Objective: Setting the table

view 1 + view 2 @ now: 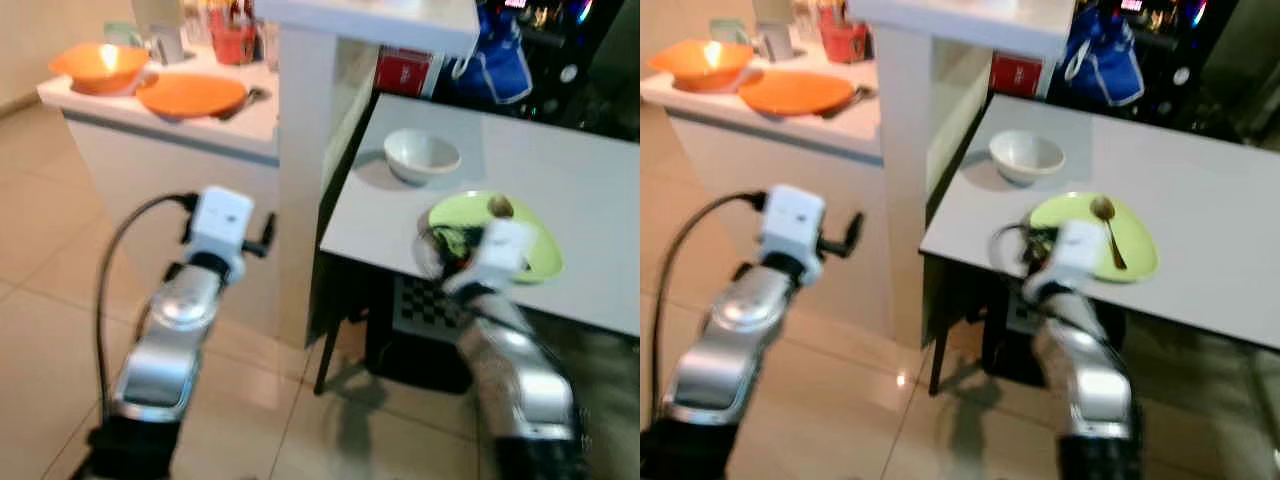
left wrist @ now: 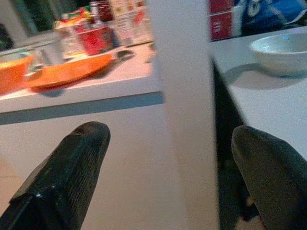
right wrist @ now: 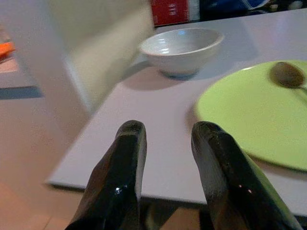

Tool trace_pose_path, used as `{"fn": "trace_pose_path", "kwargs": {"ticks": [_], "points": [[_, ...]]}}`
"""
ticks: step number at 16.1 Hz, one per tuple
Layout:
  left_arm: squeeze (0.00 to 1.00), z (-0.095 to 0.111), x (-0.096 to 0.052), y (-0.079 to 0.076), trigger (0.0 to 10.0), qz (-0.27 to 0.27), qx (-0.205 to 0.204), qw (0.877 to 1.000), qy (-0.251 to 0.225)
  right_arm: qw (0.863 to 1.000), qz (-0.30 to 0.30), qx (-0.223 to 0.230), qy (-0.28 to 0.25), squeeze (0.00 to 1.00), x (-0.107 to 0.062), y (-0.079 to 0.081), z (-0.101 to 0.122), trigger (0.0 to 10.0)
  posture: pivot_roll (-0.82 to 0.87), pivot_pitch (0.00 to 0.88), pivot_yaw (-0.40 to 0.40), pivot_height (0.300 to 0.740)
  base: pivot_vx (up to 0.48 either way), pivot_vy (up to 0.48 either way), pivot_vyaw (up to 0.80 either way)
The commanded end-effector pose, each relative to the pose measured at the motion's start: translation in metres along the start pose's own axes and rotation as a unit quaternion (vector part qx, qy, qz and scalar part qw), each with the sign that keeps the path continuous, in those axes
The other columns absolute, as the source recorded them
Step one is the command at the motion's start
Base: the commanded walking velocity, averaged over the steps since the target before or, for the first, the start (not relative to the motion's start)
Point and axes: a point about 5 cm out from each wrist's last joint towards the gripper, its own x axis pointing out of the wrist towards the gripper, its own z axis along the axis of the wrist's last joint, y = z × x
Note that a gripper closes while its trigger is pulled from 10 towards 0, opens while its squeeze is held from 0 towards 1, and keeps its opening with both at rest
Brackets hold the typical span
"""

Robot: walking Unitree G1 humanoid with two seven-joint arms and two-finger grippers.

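Observation:
A white bowl (image 1: 422,155) stands on the grey table (image 1: 570,170) near its left edge. Just in front of it lies a lime green plate (image 1: 1135,240) with a brown spoon (image 1: 1108,232) on it. My right gripper (image 3: 169,130) hovers low over the table's front left corner, beside the green plate's rim, open with nothing between its fingers. On the white counter (image 1: 235,125) to the left sit an orange plate (image 1: 190,95) and an orange bowl (image 1: 98,65). My left gripper (image 2: 168,177) is open wide, held in front of the counter and pointing at the white pillar (image 1: 300,150).
A red container (image 1: 232,42) and jars crowd the counter's back. A blue bag (image 1: 495,60) and a red box (image 1: 402,72) lie behind the table. A dark checkered object (image 1: 425,305) sits under the table. Beige tiled floor (image 1: 50,260) spreads to the left.

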Motion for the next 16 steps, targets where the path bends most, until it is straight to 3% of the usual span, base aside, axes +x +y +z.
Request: {"fn": "trace_pose_path", "kwargs": {"ticks": [1,16], "points": [[0.00,0.0002,0.0006,-0.0019,10.0,0.000,0.000,1.000,0.000,1.000,-0.014,-0.003,-0.004,0.00,0.0006,-0.0082,0.0044,10.0,0.03,0.000,-0.054,0.740,0.000,0.435,0.00],[0.00,0.0020,0.0022,0.0078,10.0,0.017,0.008,1.000,-0.005,1.000,-0.013,0.004,0.006,0.00,0.0027,-0.0056,0.0063,10.0,0.04,0.000,-0.054,0.740,0.000,0.430,-0.09]]}}
